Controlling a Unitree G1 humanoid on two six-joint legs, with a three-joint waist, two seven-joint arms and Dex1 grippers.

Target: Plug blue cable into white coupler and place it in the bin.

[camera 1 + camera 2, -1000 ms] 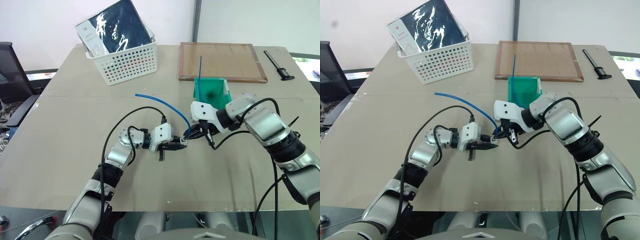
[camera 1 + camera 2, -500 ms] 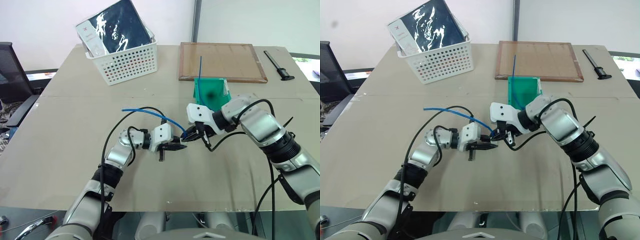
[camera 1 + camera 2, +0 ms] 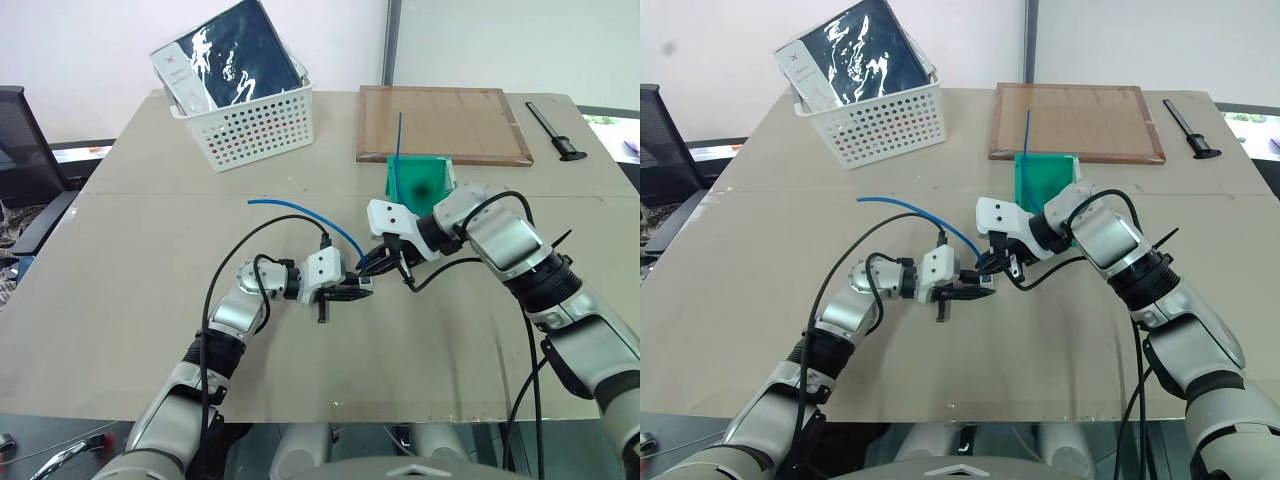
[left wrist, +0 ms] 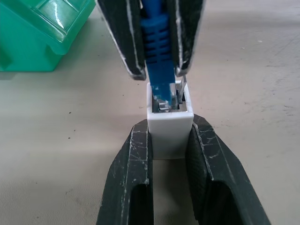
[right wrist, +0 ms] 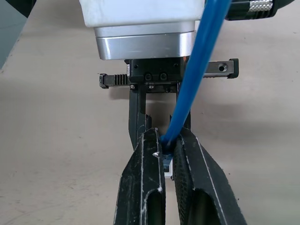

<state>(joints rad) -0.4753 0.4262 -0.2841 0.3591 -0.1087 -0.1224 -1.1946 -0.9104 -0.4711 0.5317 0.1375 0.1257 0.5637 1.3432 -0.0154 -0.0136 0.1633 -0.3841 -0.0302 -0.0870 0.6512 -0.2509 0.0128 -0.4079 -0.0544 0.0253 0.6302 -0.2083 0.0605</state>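
Blue cable (image 3: 310,214) arcs up over the surface (image 3: 130,300) from the right claw (image 3: 372,266), which pinches its plug boot. Bin (image 3: 423,184) sits just behind the right arm, well within reach for later. White coupler (image 4: 169,126) is clamped in the left claw (image 3: 358,291), socket facing the plug. Left wrist view shows the plug tip just inside the socket mouth, not seated, looking a bit off-centre. Keep your left claw still as the anvil, line the plug square with the socket, push straight along its axis. Don't twist; the latch tab probably needs clear entry. Keep both grips closed until it seats.
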